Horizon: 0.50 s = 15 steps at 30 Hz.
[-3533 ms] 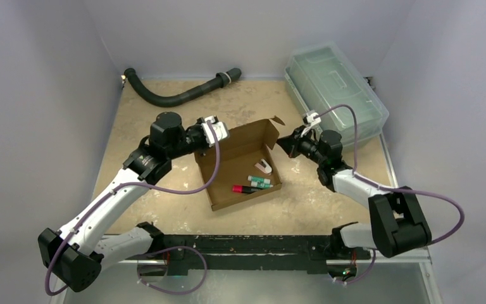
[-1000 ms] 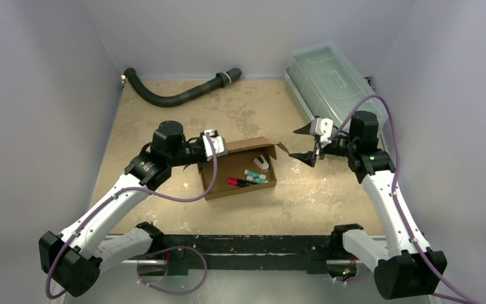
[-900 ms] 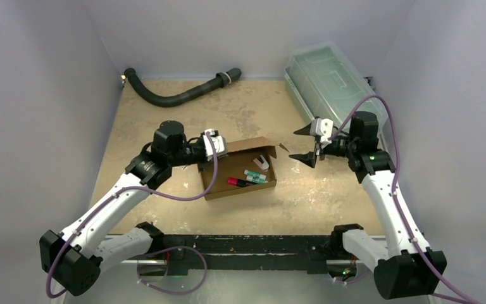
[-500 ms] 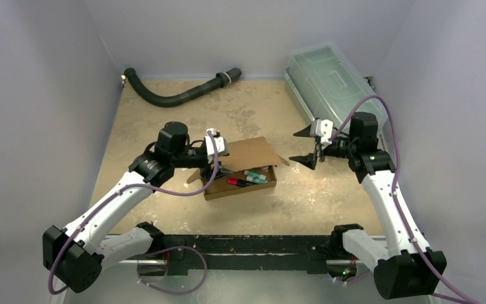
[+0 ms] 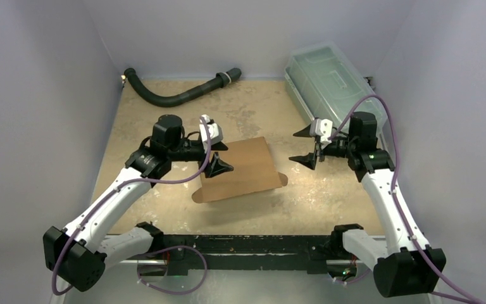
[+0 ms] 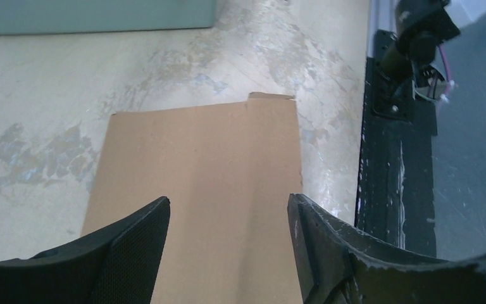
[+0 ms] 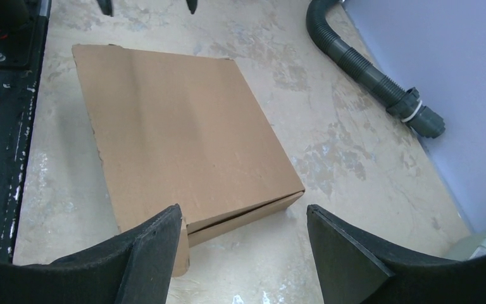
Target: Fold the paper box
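Lid of plain brown corrugated cardboard box (image 5: 237, 168), frame centre, lies down; its seam gapes slightly, so tucking probably remains. Beside it, left gripper (image 5: 223, 157) and right gripper (image 5: 293, 147) hover spread, holding nothing.

top cam: high, whole table (image 5: 253, 107) | L/R wrist cams: close, angled down | all share paper box (image 5: 237, 168)

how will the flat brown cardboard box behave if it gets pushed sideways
The brown cardboard box probably slides rather than tips, being low and flat. Its lid shows a gap along one edge, so it may lift or shift.
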### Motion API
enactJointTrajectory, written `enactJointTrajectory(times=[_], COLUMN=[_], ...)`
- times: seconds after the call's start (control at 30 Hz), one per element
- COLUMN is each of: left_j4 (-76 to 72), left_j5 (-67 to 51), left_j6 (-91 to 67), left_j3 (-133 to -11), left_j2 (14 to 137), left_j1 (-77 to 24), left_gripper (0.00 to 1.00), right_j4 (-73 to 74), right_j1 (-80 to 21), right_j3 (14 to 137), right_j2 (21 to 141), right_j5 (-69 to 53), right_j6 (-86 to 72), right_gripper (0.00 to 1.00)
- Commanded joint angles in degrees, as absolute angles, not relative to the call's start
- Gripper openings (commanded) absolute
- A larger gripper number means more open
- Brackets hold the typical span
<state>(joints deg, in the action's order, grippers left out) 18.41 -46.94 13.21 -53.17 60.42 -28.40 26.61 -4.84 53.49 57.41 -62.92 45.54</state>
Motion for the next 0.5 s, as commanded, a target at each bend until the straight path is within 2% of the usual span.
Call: enactJointTrajectory(times=[0.0,0.17,0.27,0.37,0.47], left_j4=[13.7,13.1,15.4,16.6,18.3], left_j5=[-40.2,-38.9,-34.0,-29.5,-25.9], left_j6=[7.0,1.3,0.5,0.4,0.4], left_j3=[-53.6,-54.5,-55.4,-54.8,-54.8], left_j2=[63.0,72.6,76.5,79.1,81.8], left_j1=[-27.1,-27.6,-29.2,-30.3,-30.9], left_gripper=[0.61,0.30,0.21,0.13,0.08], right_j4=[27.4,21.8,17.1,15.2,15.0], right_j1=[-4.7,-5.0,-8.3,-14.1,-18.1], right_j3=[55.2,52.5,50.7,50.3,51.0], right_j2=[58.4,60.4,62.7,66.4,71.3], right_j5=[-65.1,-65.7,-62.3,-56.0,-50.7], right_j6=[46.1,39.5,34.8,33.5,33.0], right_gripper=[0.74,0.65,0.50,0.38,0.22])
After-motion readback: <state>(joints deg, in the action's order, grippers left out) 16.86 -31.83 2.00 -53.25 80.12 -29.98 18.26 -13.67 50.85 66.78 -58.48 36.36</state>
